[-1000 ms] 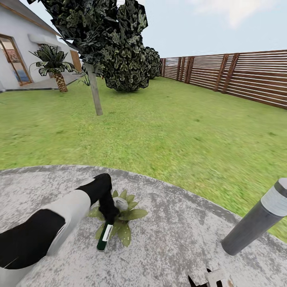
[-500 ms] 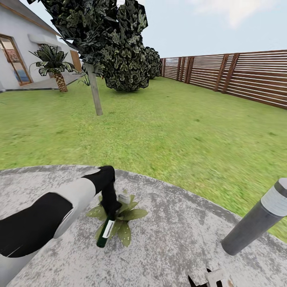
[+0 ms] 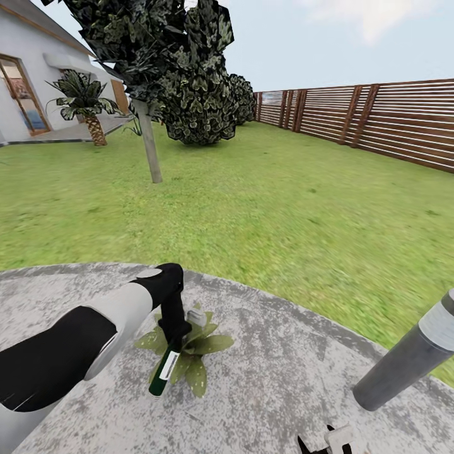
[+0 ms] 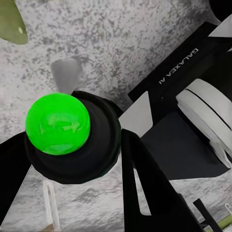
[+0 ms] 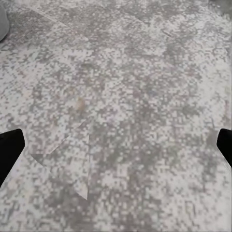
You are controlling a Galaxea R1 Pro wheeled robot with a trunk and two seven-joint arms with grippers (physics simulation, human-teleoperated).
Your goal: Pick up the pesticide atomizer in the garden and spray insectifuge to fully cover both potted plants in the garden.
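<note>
Head view: my left arm reaches forward over the grey speckled paving (image 3: 284, 378), and its left gripper (image 3: 174, 332) is clamped on the pesticide atomizer (image 3: 161, 372) — a dark green bottle with a white label, tilted with its base down toward me. The bottle hangs directly over one potted plant (image 3: 197, 350), a low rosette of pointed green leaves sitting on the paving; a pale grey part shows at the rosette's centre just beside the gripper. I cannot tell whether bottle and leaves touch.

Left wrist view: the atomizer's bright green rounded end (image 4: 58, 123) sits in a black collar, with a black finger (image 4: 140, 179) of the gripper close against it; the robot's own body appears beyond.

Right wrist view: the right gripper (image 5: 116, 145) is spread wide — one dark fingertip (image 5: 9, 150) at each edge of the frame, bare paving between them.

Background, head view: a grey bollard light (image 3: 410, 353) stands at the paving's right edge; beyond lie the lawn (image 3: 252, 202), a dark broad-leaved bush (image 3: 202, 101), a palm (image 3: 85, 101) by the house (image 3: 25, 82), and the slatted wooden fence (image 3: 378, 120).
</note>
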